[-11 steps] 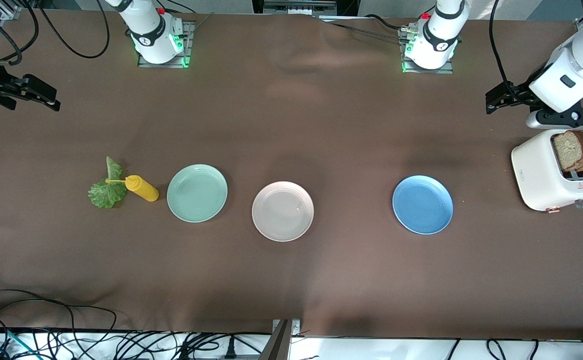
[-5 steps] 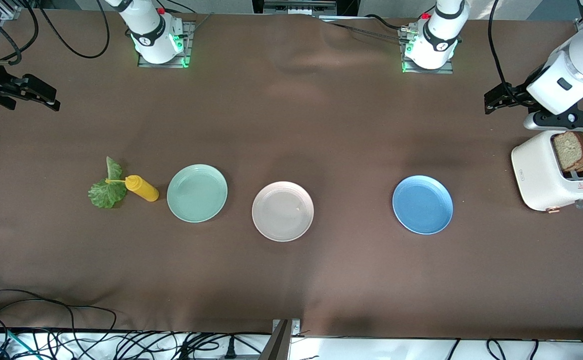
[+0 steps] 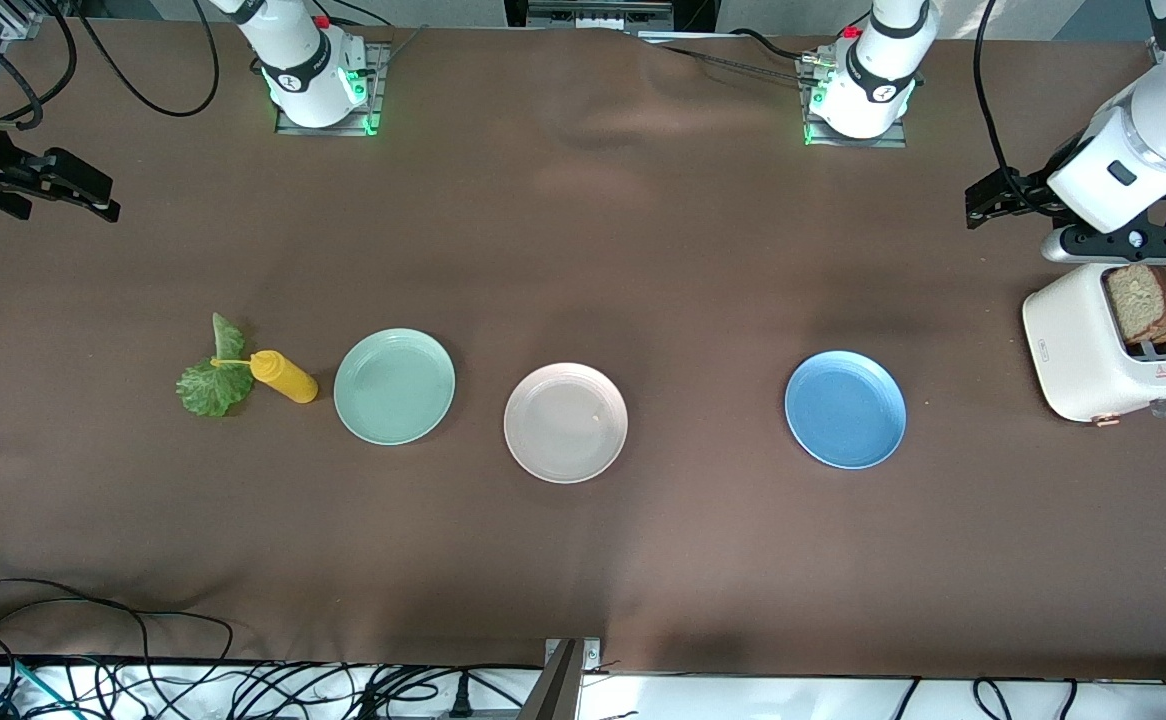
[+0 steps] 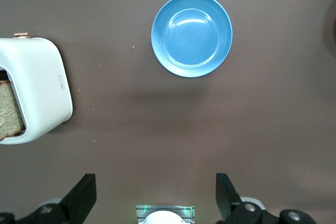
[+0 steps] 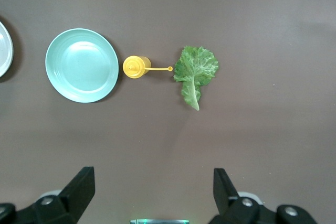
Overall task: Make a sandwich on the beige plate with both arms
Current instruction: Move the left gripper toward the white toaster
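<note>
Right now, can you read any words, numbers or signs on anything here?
No text here can be read.
toaster: a small oval label on its side and a red triangle sign with tiny print on its end, all too small to read.
arm bases: a dark round mark, unreadable.

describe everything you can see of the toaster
The toaster is a white, glossy box with rounded corners, plastic by the look of it, standing upright on the brown table at the left arm's end. A small marking shows on its side and a copper-coloured knob at one lower corner. Brown bread slices stand up out of its top slot. Nothing else touches it; the blue plate lies apart from it.
</note>
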Motion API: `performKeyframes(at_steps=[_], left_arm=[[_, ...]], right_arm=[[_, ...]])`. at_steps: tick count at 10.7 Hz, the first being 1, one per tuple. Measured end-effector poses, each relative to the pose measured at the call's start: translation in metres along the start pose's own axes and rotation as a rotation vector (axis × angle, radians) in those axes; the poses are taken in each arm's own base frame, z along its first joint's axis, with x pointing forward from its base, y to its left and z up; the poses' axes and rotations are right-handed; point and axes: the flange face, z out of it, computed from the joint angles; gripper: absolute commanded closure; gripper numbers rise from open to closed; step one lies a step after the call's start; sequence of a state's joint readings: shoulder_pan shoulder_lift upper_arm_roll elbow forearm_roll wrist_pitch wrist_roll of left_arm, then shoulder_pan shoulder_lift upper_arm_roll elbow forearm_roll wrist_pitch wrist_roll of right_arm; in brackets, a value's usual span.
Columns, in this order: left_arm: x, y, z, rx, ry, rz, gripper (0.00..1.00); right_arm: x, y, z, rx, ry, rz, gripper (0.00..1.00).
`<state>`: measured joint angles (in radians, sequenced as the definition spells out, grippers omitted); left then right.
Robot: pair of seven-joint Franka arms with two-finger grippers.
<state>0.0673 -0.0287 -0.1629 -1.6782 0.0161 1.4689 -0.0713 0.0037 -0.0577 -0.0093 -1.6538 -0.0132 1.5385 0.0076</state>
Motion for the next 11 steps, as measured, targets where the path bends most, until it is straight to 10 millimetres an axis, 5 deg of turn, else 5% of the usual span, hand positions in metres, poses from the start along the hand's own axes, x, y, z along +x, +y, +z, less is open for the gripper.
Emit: performKeyframes(at_steps=[8, 11], left_arm=[[-0.002, -0.001, 0.004, 0.002, -0.025, -0.036, 0.00], [-0.003, -0.007, 0.003, 0.000, -0.026, -0.055, 0.00]], right_arm=[[0.000, 0.001, 0.000, 0.000, 0.001, 0.002, 0.00], [0.000, 0.017, -0.006, 0.003, 0.012, 0.031, 0.00]])
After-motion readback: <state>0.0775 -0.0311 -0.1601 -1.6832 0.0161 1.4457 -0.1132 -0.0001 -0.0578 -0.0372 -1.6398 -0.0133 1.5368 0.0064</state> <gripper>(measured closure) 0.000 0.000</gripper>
